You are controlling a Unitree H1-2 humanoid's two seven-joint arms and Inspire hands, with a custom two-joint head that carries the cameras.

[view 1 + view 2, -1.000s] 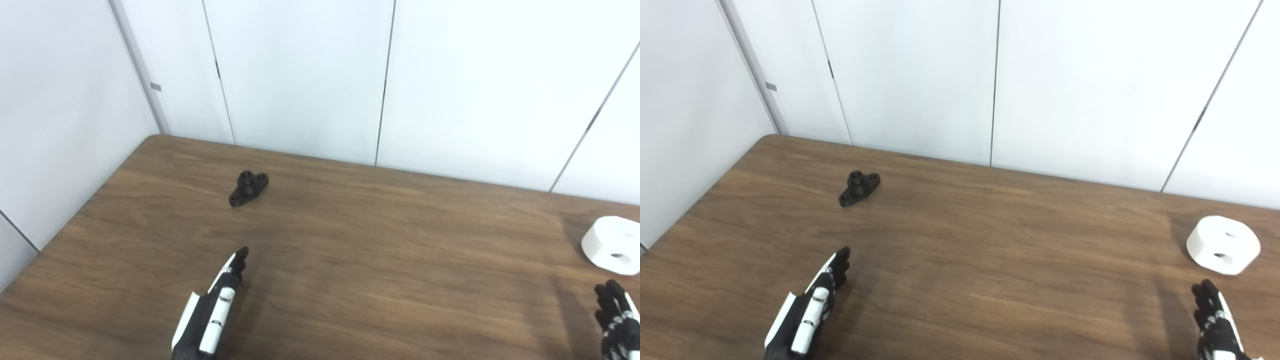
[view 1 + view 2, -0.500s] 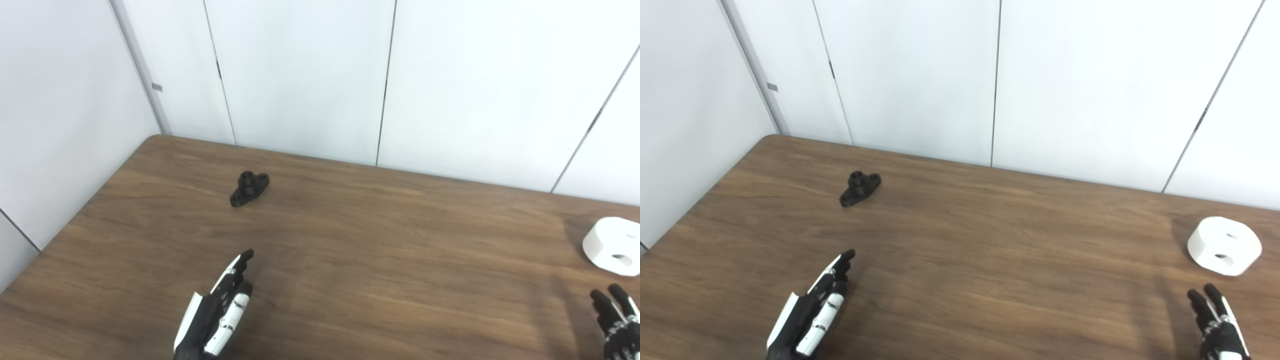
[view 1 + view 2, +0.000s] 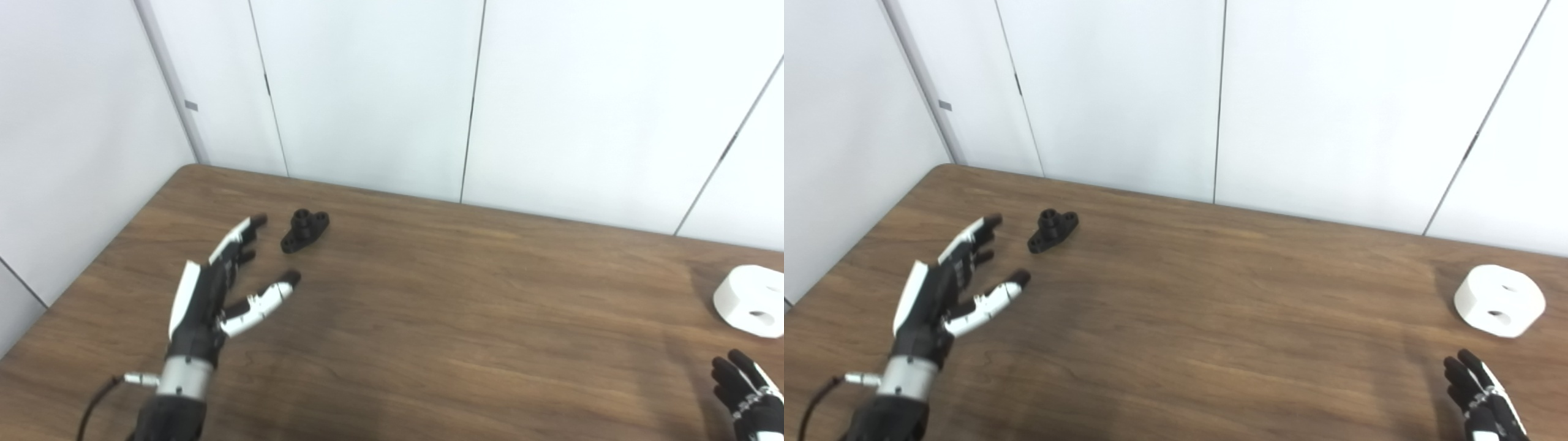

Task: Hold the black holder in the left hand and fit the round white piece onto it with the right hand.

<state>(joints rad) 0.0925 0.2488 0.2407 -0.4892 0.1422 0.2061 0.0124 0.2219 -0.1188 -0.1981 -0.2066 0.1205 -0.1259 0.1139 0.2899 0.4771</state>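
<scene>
The black holder (image 3: 304, 230) lies on the brown wooden table (image 3: 429, 294) at the far left, with a short round post on a flat base. My left hand (image 3: 214, 288) is open and empty, raised above the table just near-left of the holder, fingers and thumb spread toward it, not touching. The round white piece (image 3: 750, 300) with holes in its top sits at the table's right edge; it also shows in the right eye view (image 3: 1499, 300). My right hand (image 3: 1479, 401) is at the bottom right, near side of the white piece, fingers extended and empty.
White wall panels (image 3: 367, 92) stand right behind the table's far edge and along its left side. The table's left edge (image 3: 92, 263) runs diagonally close to my left hand.
My left hand has risen and moved forward and left toward the black holder, spreading its thumb and fingers. My right hand has sunk slightly lower in the picture. The holder and white piece have not moved.
</scene>
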